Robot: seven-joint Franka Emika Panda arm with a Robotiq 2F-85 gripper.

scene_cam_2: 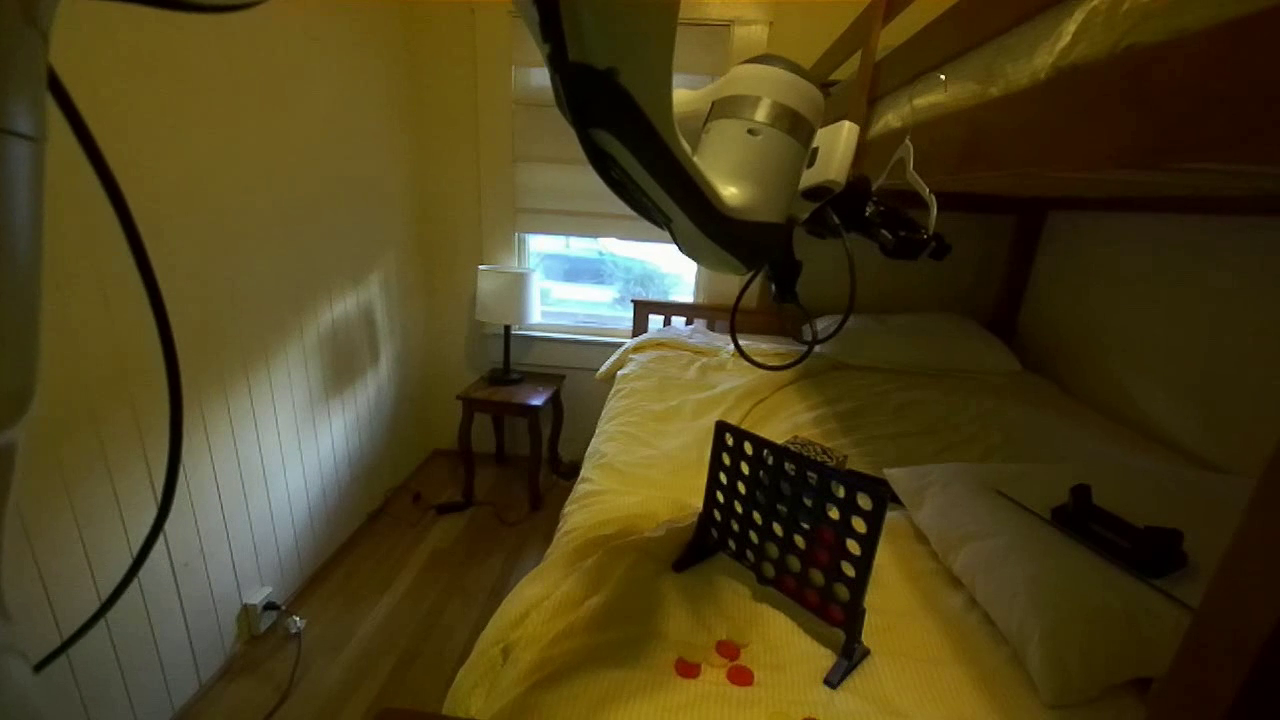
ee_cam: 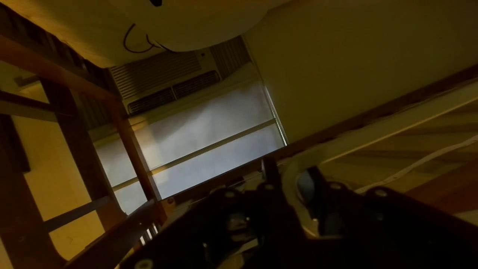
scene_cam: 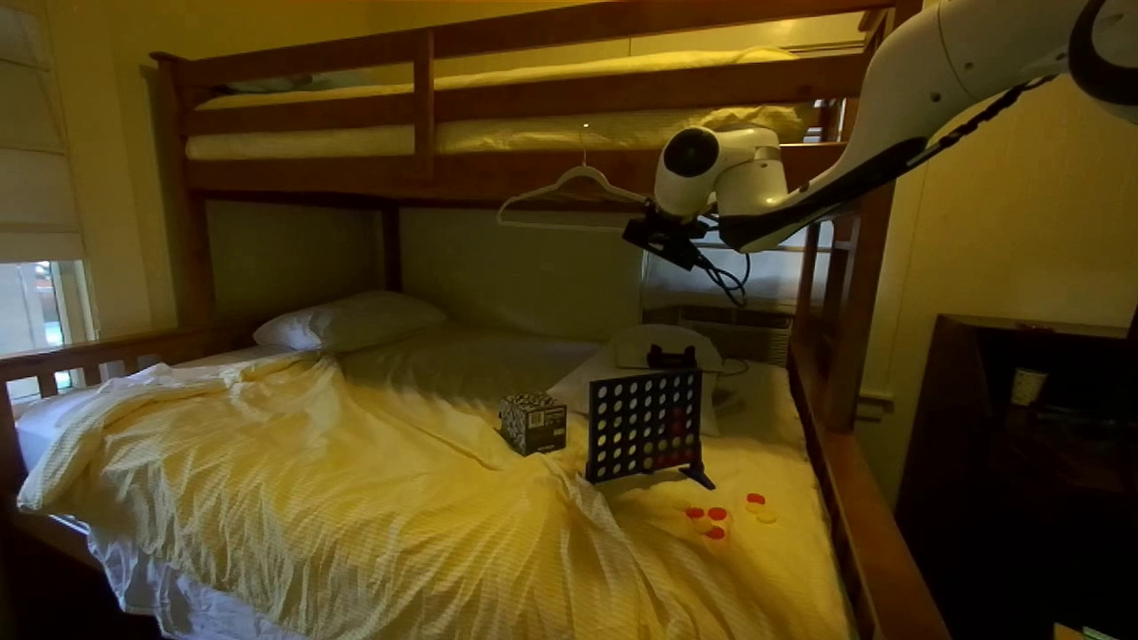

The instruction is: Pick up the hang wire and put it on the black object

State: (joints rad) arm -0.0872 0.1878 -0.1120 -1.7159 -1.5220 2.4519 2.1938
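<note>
Arm: raised, extended high over bed, wrist bent
Gripper: narrow, clamping hanger by one end
Hanger: hook up, well above grid
Grid: standing on bed

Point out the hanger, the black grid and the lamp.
Hanger (scene_cam: 562, 227), in an exterior view: its lower bar.
Black grid (scene_cam: 640, 427), in an exterior view: its holed face.
Lamp (scene_cam_2: 503, 294), in an exterior view: its shade.

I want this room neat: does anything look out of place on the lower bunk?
Yes: red discs and yellow discs lie loose on the lower bunk near the Connect Four frame, perhaps spilled; odd, since other red discs sit inside it.
</note>
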